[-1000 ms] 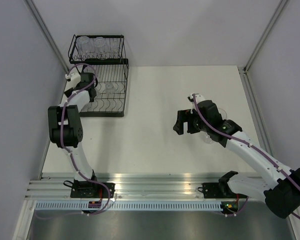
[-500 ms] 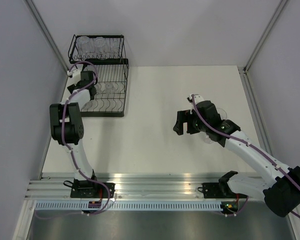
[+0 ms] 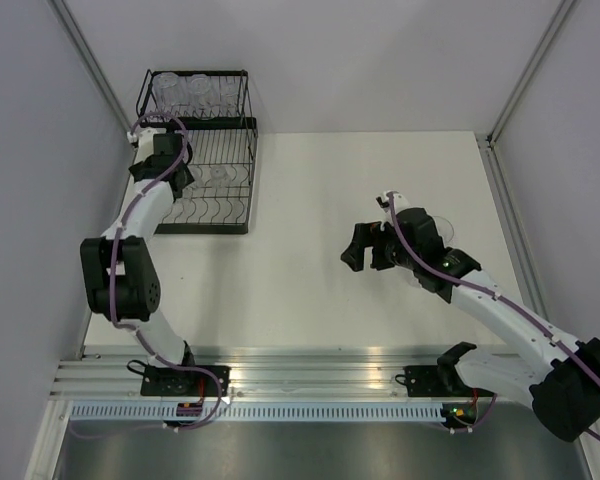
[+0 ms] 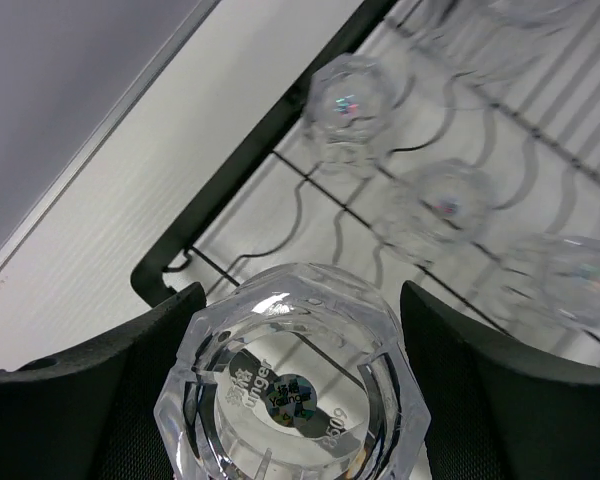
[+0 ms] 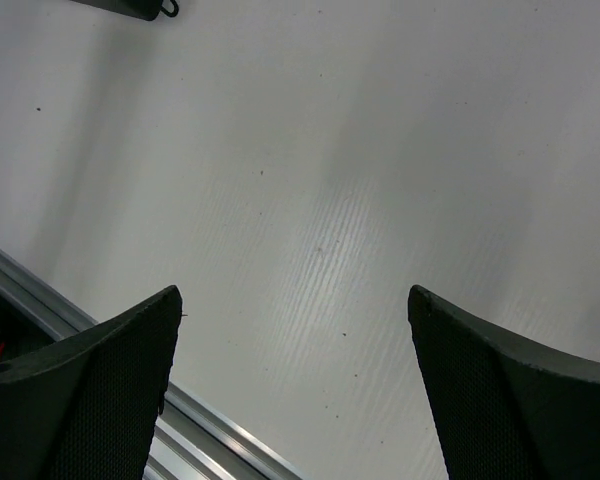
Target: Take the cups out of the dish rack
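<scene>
In the top view the left claw [image 3: 163,168] was hidden under its own wrist at the left side of the dish rack [image 3: 218,180]. The cups on the upper tier [image 3: 190,95] showed only as faint glassy shapes, too blurred to count. The wrist view cut off the rack on all sides, leaving one corner of its black frame [image 4: 230,195]. Three cups in the wire slots [image 4: 348,105] faded out of focus toward the right edge.

The left claw [image 4: 302,292] was set as wide as a cup and held one [image 4: 292,385]. Its two black fingers [image 4: 130,390] pressed against the cup's opposite sides. The cup's base faced the camera, with a small label showing through it. It sat over the rack's near corner, but I could not tell whether it touched the wires.

The right claw [image 5: 295,300] stood spread wide and held nothing. It hung over the bare white counter [image 5: 320,180], well away from the rack, and touched nothing. From above, the right claw [image 3: 365,247] was a dark shape near the middle of the counter.
</scene>
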Available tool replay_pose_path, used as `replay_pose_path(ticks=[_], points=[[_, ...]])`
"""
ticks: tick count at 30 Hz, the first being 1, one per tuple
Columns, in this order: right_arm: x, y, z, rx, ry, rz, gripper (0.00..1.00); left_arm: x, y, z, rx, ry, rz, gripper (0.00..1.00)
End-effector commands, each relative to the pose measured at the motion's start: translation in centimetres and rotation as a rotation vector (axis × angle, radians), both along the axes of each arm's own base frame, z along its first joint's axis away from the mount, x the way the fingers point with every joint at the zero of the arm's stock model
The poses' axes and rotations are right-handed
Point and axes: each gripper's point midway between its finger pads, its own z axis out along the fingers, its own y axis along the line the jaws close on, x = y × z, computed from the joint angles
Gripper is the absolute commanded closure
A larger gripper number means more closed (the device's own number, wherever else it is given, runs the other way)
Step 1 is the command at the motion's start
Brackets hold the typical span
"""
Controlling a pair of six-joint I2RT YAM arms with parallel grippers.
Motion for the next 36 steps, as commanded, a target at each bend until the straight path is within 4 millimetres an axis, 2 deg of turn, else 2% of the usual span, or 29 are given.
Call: replay_pose_path(ticks=[1,2,3,5,6,7,8,9,10,11,12,13,14,16,18,19,20,21,22,24,25,26,28,30,31,36], points=[[0.8,1.8,3.5,0.167,-0.114,0.009,0.02,-0.9,-5.4,8.7,-0.121,-0.233,-0.121,0.98],[0.6,2.1,4.0,0.195,-0.132,0.023,0.02,-1.3,-7.3,9.5,-0.187,-0.268,-0.165,0.98],[0.4,2.3,3.5,0.214,-0.126,0.031,0.02,-1.8,-8.7,10.1,-0.230,-0.290,-0.204,0.98],[0.1,3.5,4.8,0.304,-0.162,0.074,0.02,-3.8,-13.4,11.1,-0.388,-0.341,-0.333,0.98],[-0.4,3.8,4.1,0.324,-0.145,0.094,0.02,-4.2,-15.2,11.7,-0.450,-0.384,-0.385,0.98],[-0.8,4.7,5.0,0.383,-0.173,0.145,0.02,-6.3,-18.0,11.2,-0.545,-0.380,-0.477,0.98],[-1.2,5.1,5.2,0.427,-0.154,0.158,0.02,-7.0,-19.5,11.3,-0.623,-0.406,-0.494,0.98],[-1.7,5.3,4.3,0.451,-0.134,0.172,0.02,-8.1,-21.1,11.4,-0.688,-0.417,-0.550,0.98],[-2.1,5.9,5.4,0.508,-0.165,0.214,0.02,-9.6,-22.9,11.1,-0.745,-0.430,-0.612,0.98],[-2.4,6.1,5.4,0.546,-0.149,0.215,0.02,-10.3,-23.7,11.0,-0.781,-0.438,-0.611,0.98],[-2.9,6.0,4.6,0.561,-0.135,0.219,0.02,-11.0,-24.3,10.9,-0.789,-0.441,-0.625,0.98],[-3.0,6.2,5.3,0.594,-0.169,0.234,0.02,-12.1,-25.6,10.0,-0.814,-0.433,-0.656,0.98],[-3.2,6.3,5.2,0.608,-0.167,0.246,0.02,-13.0,-26.3,10.6,-0.866,-0.458,-0.664,0.98],[-3.5,6.5,5.4,0.635,-0.178,0.271,0.02,-14.4,-27.9,9.6,-0.957,-0.471,-0.716,0.98],[-4.2,6.8,5.6,0.666,-0.174,0.301,0.02,-15.4,-28.9,9.6,-1.076,-0.497,-0.714,0.98],[-4.2,6.9,6.4,0.692,-0.207,0.316,0.02,-16.3,-29.2,7.4,-1.115,-0.458,-0.697,0.98],[-4.4,7.0,6.5,0.700,-0.211,0.323,0.02,-16.4,-29.7,8.3,-1.193,-0.501,-0.692,0.98],[-4.4,7.1,6.6,0.704,-0.214,0.327,0.02,-16.8,-29.9,8.1,-1.220,-0.512,-0.694,0.98],[-4.6,7.5,6.4,0.703,-0.210,0.339,0.02,-17.4,-30.2,6.8,-1.241,-0.502,-0.658,0.98],[-4.7,7.8,6.4,0.709,-0.212,0.350,0.02,-18.0,-31.0,6.4,-1.260,-0.510,-0.645,0.98],[-4.5,8.1,5.9,0.707,-0.195,0.348,0.02,-18.0,-30.7,5.1,-1.258,-0.506,-0.605,0.98],[-4.8,8.5,6.0,0.709,-0.189,0.362,0.02,-18.1,-31.0,5.7,-1.305,-0.532,-0.596,0.98],[-4.9,9.3,5.3,0.702,-0.166,0.375,0.02,-18.5,-31.7,4.8,-1.356,-0.507,-0.574,0.98],[-4.8,9.8,5.3,0.698,-0.169,0.386,0.02,-18.6,-32.6,5.2,-1.379,-0.506,-0.587,0.98],[-4.9,10.3,5.0,0.693,-0.158,0.389,0.02,-18.6,-32.8,4.7,-1.383,-0.490,-0.576,0.98],[-5.2,11.7,5.6,0.687,-0.175,0.421,0.03,-18.5,-34.0,4.2,-1.407,-0.462,-0.558,0.98]])
